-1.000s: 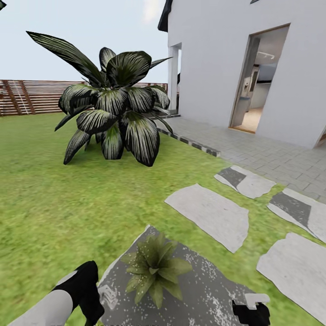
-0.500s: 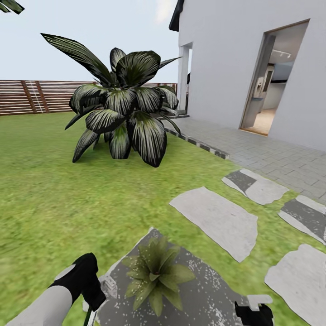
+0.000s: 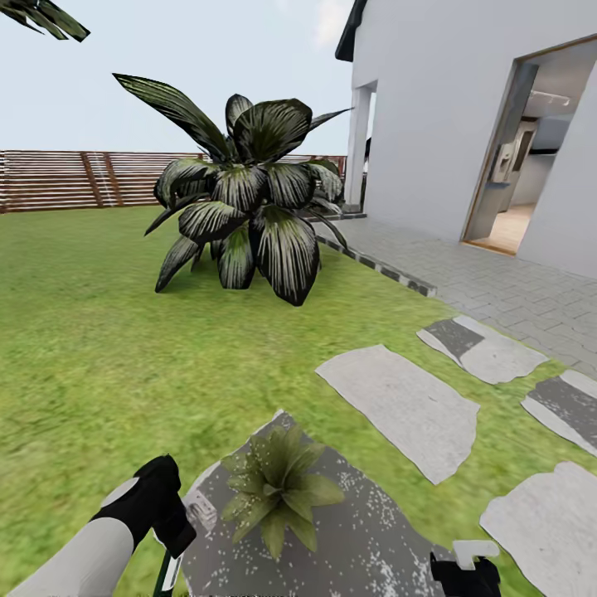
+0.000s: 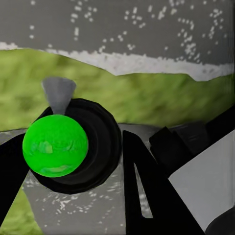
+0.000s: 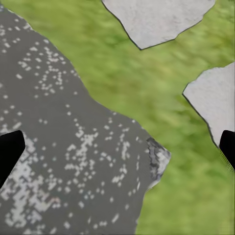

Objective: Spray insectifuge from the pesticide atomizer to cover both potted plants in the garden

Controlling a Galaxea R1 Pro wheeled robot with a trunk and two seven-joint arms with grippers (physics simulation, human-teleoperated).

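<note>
Gripping the atomizer [image 4: 56, 146], the left gripper [image 3: 166, 531] hangs beside one potted plant [image 3: 278, 489]. Right gripper [image 3: 464, 572] spread, empty. Spraying seemingly remains.

Pesticide atomizer [image 3: 168, 572] below left gripper [image 3: 170, 531]: body cut off by head view's bottom edge; grip itself unclear there. Right gripper [image 3: 464, 572] also cropped at bottom edge. Potted plant [image 3: 278, 489] beside left gripper: pot hidden under leaves.
</note>
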